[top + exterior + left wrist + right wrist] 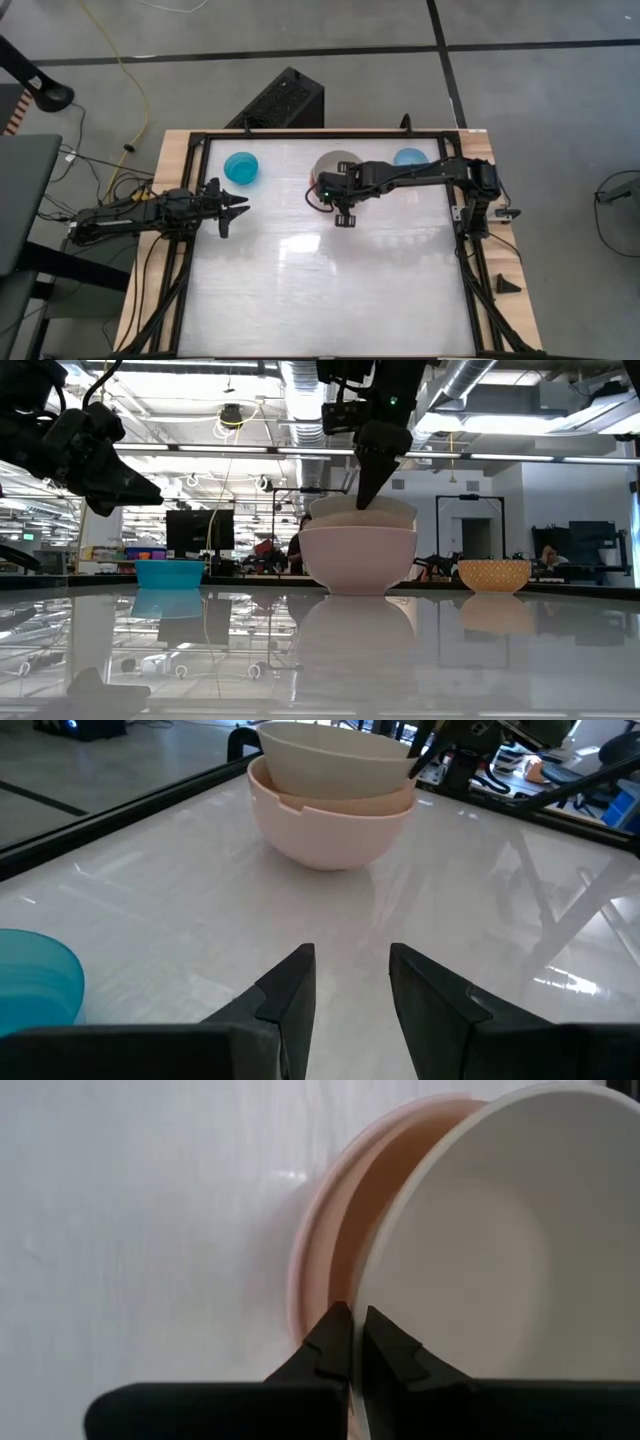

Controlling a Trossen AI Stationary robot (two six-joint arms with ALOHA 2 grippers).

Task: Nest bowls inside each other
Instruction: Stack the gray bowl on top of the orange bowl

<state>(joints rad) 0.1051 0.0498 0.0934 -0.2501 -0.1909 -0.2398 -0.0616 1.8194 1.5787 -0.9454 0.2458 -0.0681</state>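
Observation:
A cream-white bowl (pixel 362 512) sits tilted inside a pale salmon bowl (pixel 358 560) that stands on its base at the table's far middle. My right gripper (pixel 355 1342) reaches down from above and is shut on the cream bowl's rim at the near side. A cyan-blue bowl (pixel 241 167) stands at the far left, a light blue bowl (pixel 410 158) at the far right. My left gripper (pixel 350 990) hovers open at the table's left side, nothing between its fingers, pointing toward the stacked bowls (pixel 330 800). My right gripper pinches the cream bowl's rim (pixel 357 1320) on its near side, one finger inside the bowl and one outside. The fingers slant steeply down from above. The cream bowl leans inside the salmon bowl, its held side raised.
A black frame (pixel 460 220) runs around the white tabletop. The near half of the table (pixel 320 290) is bare white surface. Cables and a black box (pixel 280 100) lie on the floor beyond the far edge.

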